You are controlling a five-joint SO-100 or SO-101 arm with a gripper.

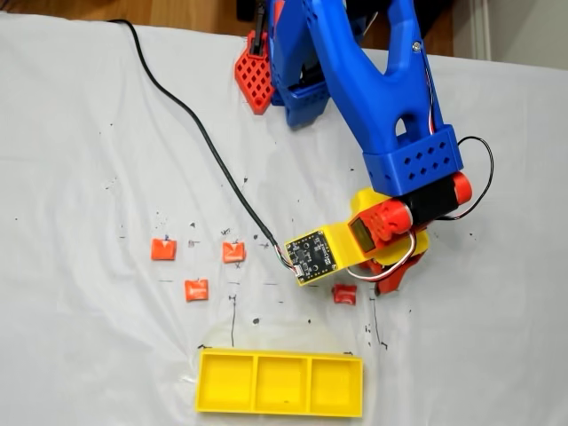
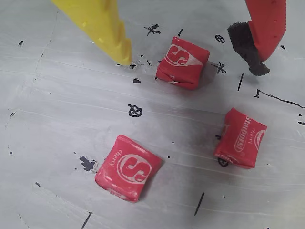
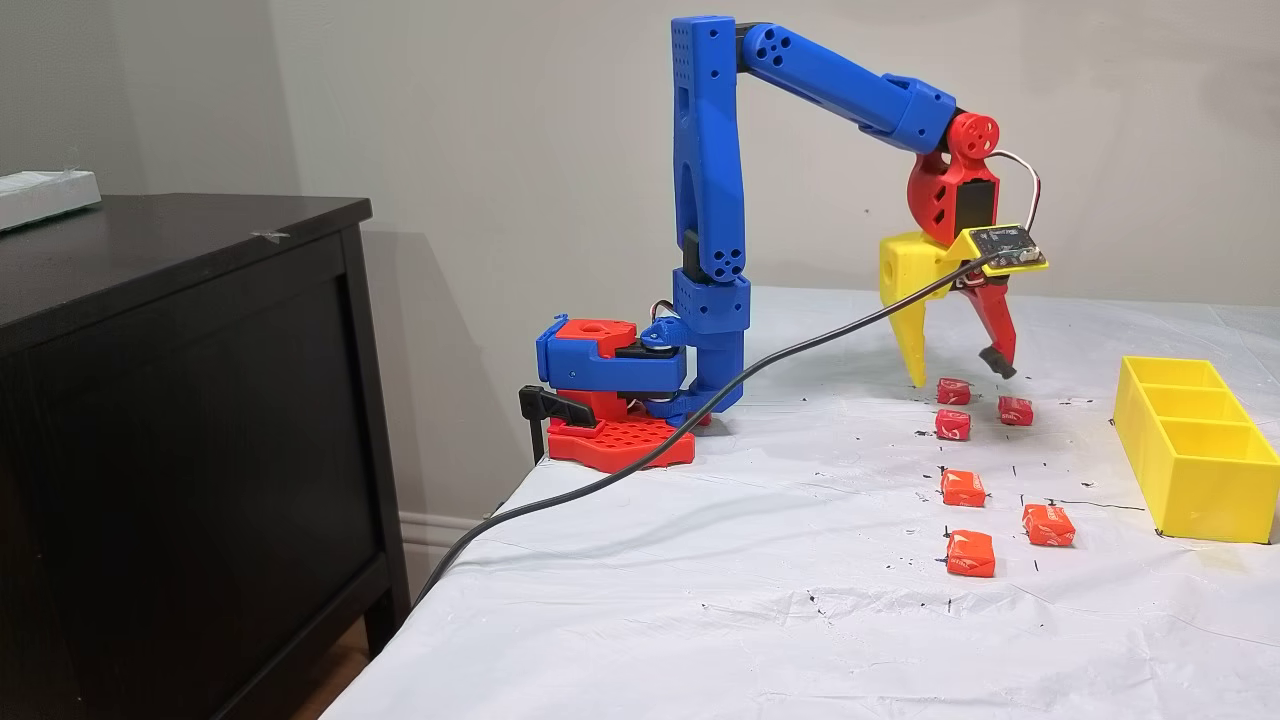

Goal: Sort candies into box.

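My gripper (image 2: 190, 63) is open and hovers just above the cloth, its yellow finger (image 2: 107, 28) at left and its red finger (image 2: 264, 28) with a black pad at right. A red candy (image 2: 182, 62) lies between the tips, touching neither. Two more red candies (image 2: 128, 168) (image 2: 240, 138) lie nearer the camera. From the side, the gripper (image 3: 960, 375) hangs over the far candy (image 3: 953, 391) of several red and orange candies in a loose cluster. The yellow box (image 1: 280, 382) sits at the cloth's near edge, with nothing in its three compartments.
A black cable (image 1: 191, 124) runs across the white cloth to the circuit board (image 1: 312, 255) on the wrist. Three orange candies (image 1: 196, 289) lie left of the arm. The red and blue base (image 3: 620, 390) is clamped at the table edge beside a dark cabinet (image 3: 180, 400).
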